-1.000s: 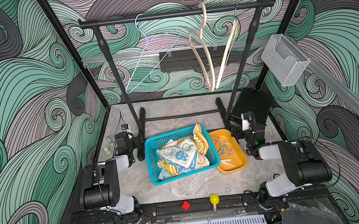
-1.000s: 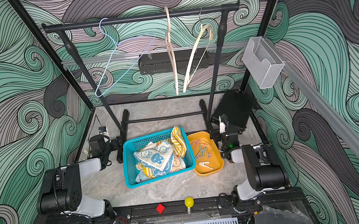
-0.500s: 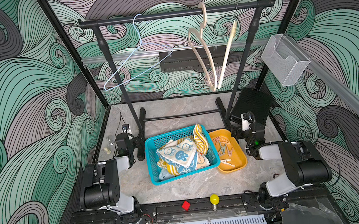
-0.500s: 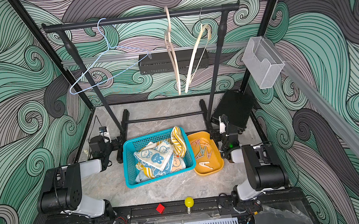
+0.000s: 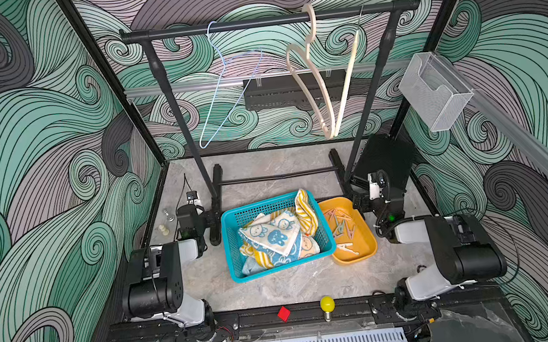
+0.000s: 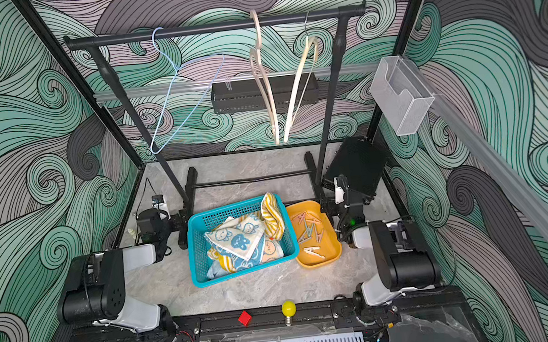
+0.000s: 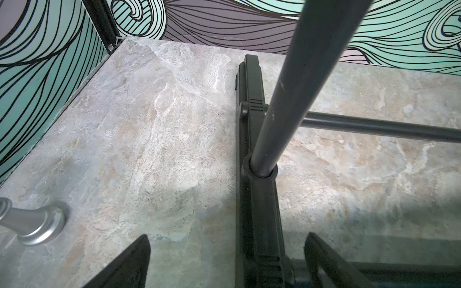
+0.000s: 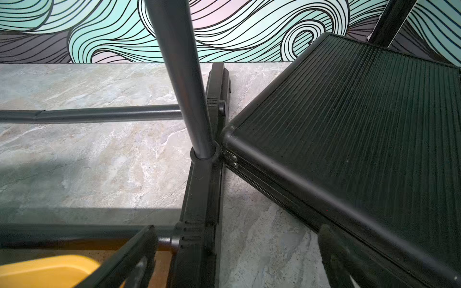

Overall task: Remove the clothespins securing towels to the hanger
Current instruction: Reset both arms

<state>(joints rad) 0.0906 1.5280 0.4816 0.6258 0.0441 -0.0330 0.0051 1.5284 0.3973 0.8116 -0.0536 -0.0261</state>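
Clothespins (image 5: 342, 226) heaped in orange tray (image 5: 370, 251); towels (image 5: 273, 238) piled in teal basket (image 5: 229, 250) just beside, on table (image 5: 279, 290). Three hangers (image 5: 311, 20) bare on rail (image 5: 266, 22). Left fingers (image 7: 132, 261), right fingers (image 8: 129, 256) spread wide, empty, low beside rack feet (image 7: 259, 199).

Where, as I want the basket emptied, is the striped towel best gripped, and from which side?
Grip the striped towel at its raised fold over the basket's far right corner, coming down from above. That fold stands above the rim, clear of the bunny towel that covers the rest. The open right end effector looks nearest.
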